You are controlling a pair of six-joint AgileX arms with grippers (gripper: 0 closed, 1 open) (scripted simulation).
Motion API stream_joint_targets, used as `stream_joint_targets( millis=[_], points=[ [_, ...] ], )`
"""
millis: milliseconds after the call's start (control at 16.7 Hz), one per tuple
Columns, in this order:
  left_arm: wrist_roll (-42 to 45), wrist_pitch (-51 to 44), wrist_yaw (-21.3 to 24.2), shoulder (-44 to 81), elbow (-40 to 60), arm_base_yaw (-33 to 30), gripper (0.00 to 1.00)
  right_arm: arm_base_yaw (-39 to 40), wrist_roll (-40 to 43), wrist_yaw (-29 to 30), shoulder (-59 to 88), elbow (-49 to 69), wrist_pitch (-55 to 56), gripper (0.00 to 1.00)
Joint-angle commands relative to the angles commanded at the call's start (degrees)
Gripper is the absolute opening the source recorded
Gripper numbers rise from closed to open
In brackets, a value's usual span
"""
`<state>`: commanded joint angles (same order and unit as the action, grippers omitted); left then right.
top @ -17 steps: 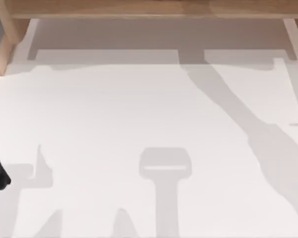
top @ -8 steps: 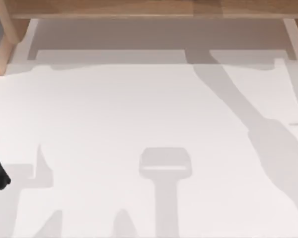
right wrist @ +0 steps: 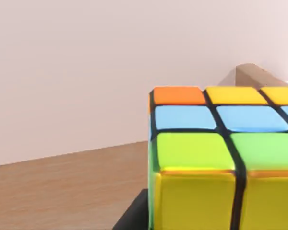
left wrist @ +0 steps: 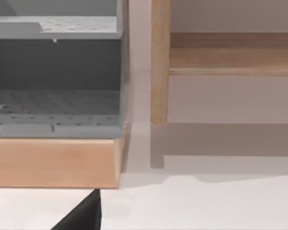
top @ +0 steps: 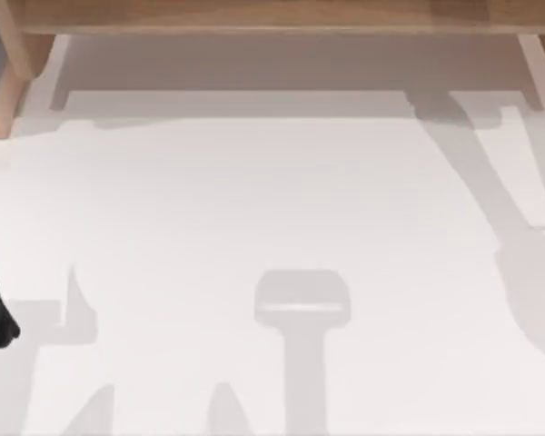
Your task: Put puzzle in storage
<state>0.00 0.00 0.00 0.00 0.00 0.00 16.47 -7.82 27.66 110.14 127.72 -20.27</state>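
Right wrist view showed the puzzle cube [right wrist: 221,158] close up over wood, probably mid-carry; grip unclear; next, set it inside storage.

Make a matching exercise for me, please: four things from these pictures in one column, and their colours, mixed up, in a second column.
Things:
1. cube
2. shelf
3. post
4. table

Colours:
a. plain white
b. grey, with small holes
c. light wood
d. orange, blue, green and yellow squares

Pairs: 1-d, 2-b, 3-c, 4-a.
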Motion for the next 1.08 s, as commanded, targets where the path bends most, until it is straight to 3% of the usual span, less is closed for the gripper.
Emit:
stream_joint_targets(
  millis=[420, 780, 1080],
  points=[
    [0.0, 0.0, 0.0, 0.0, 0.0, 0.0, 1.0, -19.12, 0.22, -4.14, 0.4, 15.74, -33.75, 0.0],
    [0.0, 0.0, 0.0, 0.0, 0.0, 0.0, 1.0, -32.74, 11.87, -13.29, 16.82, 22.94, -58.04, 0.0],
    [0.0, 0.0, 0.0, 0.0, 0.0, 0.0, 1.0, -37.72, 23.01, -22.59, 35.62, 25.32, -68.85, 0.0]
  ],
)
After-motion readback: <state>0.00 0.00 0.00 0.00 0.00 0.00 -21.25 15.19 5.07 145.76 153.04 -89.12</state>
